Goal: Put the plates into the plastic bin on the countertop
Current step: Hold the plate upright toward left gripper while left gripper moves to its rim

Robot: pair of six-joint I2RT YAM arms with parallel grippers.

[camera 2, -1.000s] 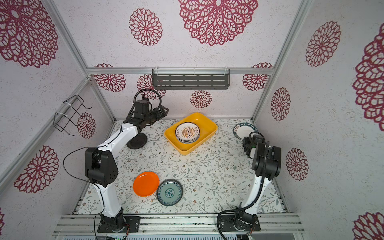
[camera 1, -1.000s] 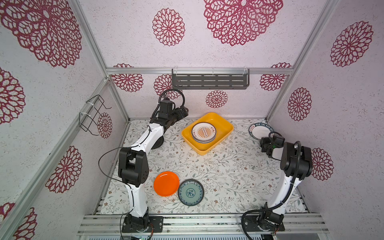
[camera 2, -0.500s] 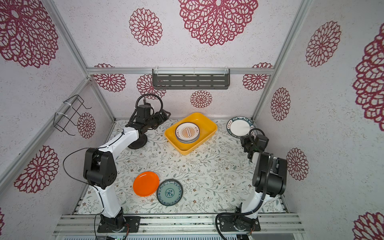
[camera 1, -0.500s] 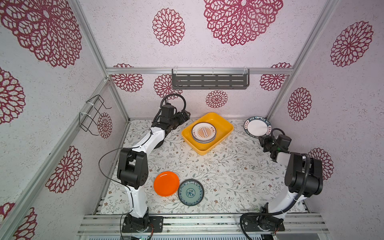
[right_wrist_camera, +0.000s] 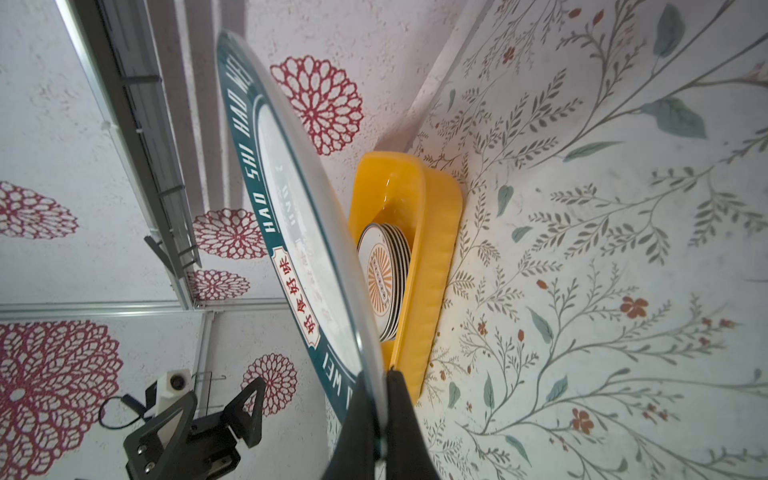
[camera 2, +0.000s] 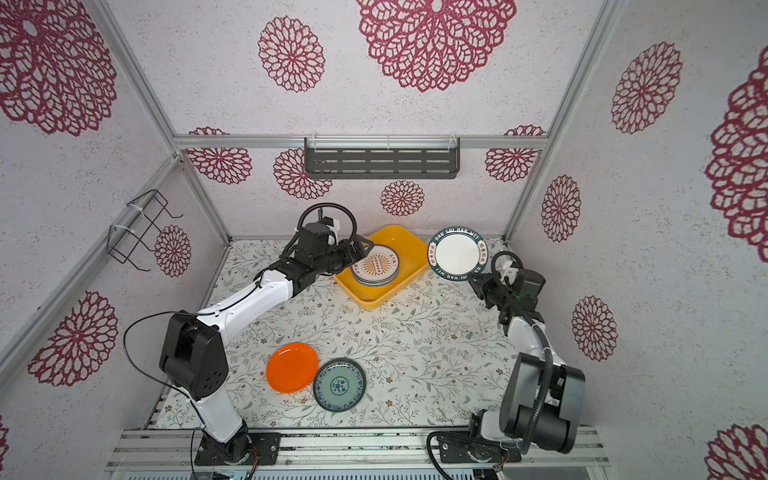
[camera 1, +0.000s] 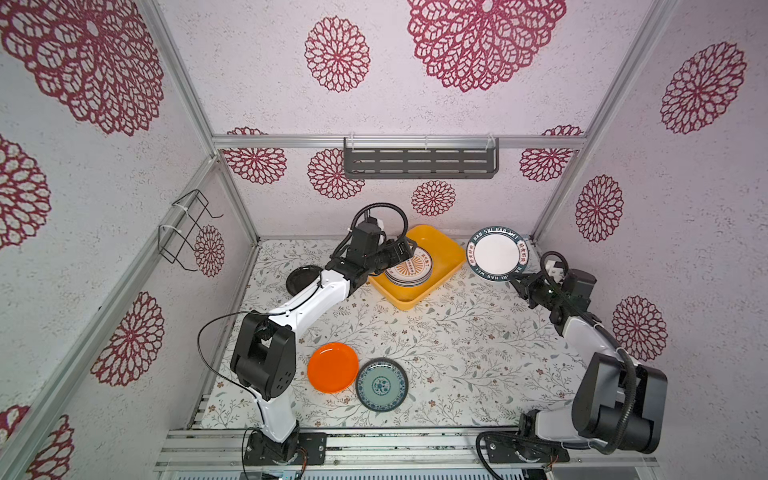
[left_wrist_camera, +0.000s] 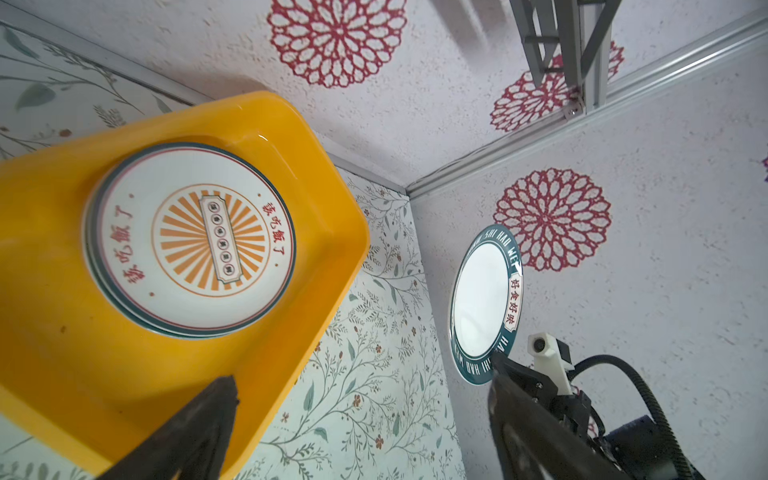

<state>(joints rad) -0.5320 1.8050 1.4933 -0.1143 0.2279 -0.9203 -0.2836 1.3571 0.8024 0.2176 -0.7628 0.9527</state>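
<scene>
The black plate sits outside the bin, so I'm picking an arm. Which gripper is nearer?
Left. The left gripper, open, hovers at the plastic bin's edge nearest the black plate; the right gripper, holding the lettered plate, is past the bin's opposite side.

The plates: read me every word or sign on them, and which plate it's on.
"HAO SHI HAO WEI": dark-rimmed plate, on the rim.
"好食好味": same rim, red on white tags.
"該吃飯了": sunburst plate in the bin, red, printed twice.
Small characters on the sunburst's centre label: too small to read.
</scene>
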